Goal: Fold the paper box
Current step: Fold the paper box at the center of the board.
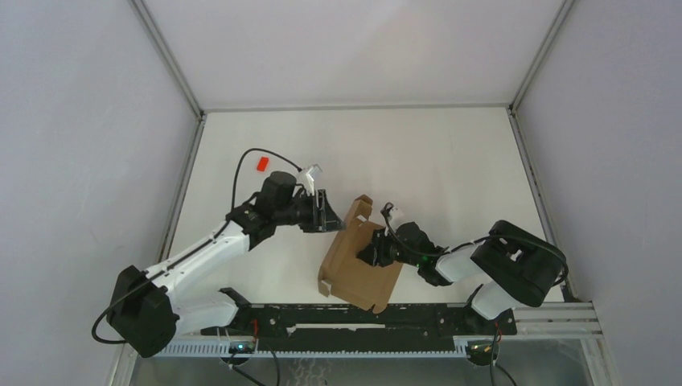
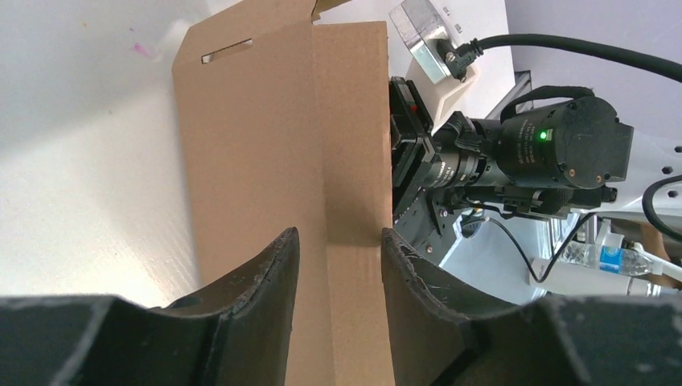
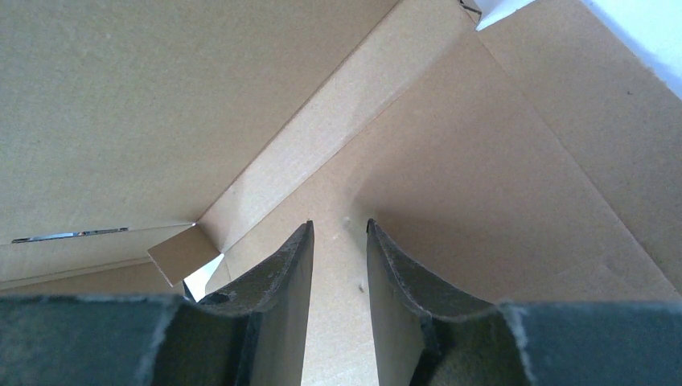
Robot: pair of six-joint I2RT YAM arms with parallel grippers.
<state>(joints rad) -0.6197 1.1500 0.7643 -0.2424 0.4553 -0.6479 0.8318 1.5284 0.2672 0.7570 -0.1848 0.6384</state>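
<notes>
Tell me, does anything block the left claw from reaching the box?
Nothing visible does. The left gripper sits at the raised edge of the box, only cardboard showing between its fingers; the red block lies well away.

Far half of the table (image 1: 418, 153) lies open; only a red block (image 1: 261, 163) sits out at far left. The paper box (image 1: 358, 269) fills the middle just ahead of the near rail (image 1: 362, 318), one flap raised. The left gripper (image 1: 328, 213) crowds its far-left edge and the right gripper (image 1: 371, 249) its right side, leaving a narrow gap between them.
</notes>
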